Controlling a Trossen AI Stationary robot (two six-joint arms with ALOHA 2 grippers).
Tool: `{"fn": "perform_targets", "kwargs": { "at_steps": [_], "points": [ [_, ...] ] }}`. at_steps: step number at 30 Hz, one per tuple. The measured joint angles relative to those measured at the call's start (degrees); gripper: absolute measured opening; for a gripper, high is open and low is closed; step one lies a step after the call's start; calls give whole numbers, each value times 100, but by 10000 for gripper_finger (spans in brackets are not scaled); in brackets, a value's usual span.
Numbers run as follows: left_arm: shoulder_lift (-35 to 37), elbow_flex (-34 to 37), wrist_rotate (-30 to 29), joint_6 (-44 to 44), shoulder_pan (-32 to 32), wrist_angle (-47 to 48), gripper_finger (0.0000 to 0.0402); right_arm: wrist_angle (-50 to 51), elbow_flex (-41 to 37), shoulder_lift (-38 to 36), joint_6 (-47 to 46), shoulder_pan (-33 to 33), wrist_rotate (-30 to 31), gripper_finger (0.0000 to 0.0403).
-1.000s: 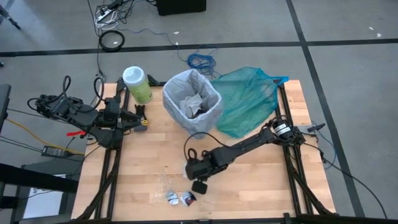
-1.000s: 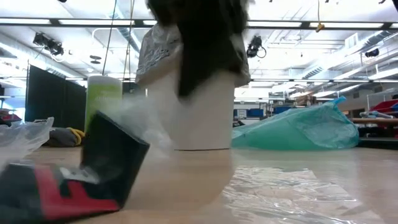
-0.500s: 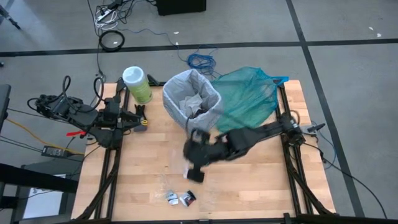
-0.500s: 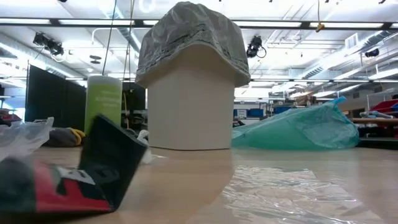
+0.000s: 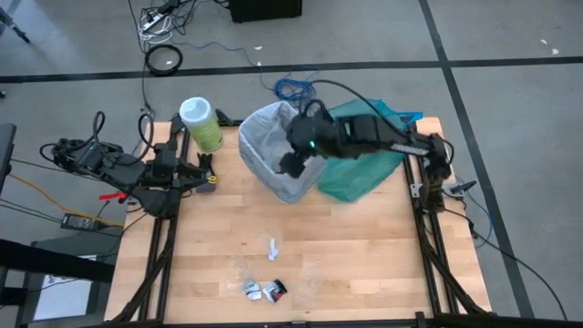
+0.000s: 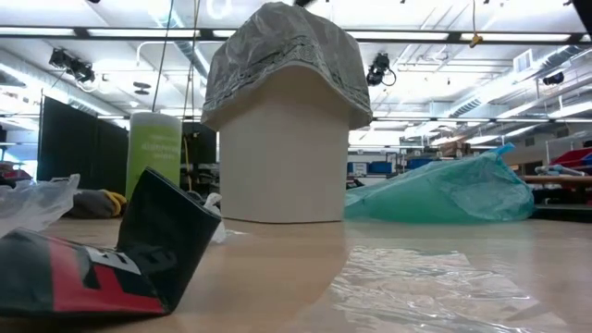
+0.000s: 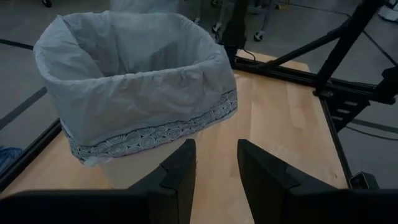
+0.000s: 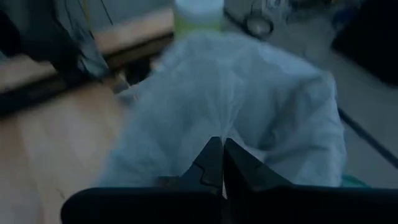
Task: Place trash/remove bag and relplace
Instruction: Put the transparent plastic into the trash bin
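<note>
Dark fingers of our right gripper (image 8: 221,163) are pressed together, tip to tip, and we see a thin clear film between them. We hold that gripper over the open mouth of the bin (image 5: 282,150), near its right rim; the bag (image 7: 134,93) lines the bin and is folded down over its rim, with a patterned band at the edge. Whether any trash is dropping from us we cannot tell.

Our left gripper (image 7: 214,171) waits at the table's left edge with its fingers apart and empty, looking toward the bin.

Around the bin: a teal bag (image 5: 369,150) lies against its right side, and a green can (image 5: 200,123) stands to its left. Farther out, toward the near edge of the table (image 5: 364,264), some trash (image 5: 271,248) remains: a small white scrap, and nearer the edge a few wrappers (image 5: 264,291) lying together. In the low view a dark red-and-black wrapper (image 6: 102,264) lies close to the camera, with clear film on the wood beside it.

As we judge it, the task is in its first stage and partly done. Most scraps seem to be off the table, but a handful remain to collect. After that the bag must be lifted out and a fresh one fitted; neither has begun.
</note>
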State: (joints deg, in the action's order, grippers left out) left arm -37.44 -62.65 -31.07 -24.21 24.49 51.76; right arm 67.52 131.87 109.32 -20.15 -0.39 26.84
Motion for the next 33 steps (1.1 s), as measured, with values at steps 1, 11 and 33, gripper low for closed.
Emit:
{"fn": "perform_targets", "kwargs": {
  "at_steps": [1,11,33],
  "points": [
    [-1,0,0,-26,0,-3,126,88,0,23,38,-117,-157,5],
    [-10,0,0,-67,0,5,126,475,0,15,788,-322,-1127,182],
    [-10,0,-59,-139,0,49,126,645,-2481,-1145,-823,2402,-674,188]
  ]
}}
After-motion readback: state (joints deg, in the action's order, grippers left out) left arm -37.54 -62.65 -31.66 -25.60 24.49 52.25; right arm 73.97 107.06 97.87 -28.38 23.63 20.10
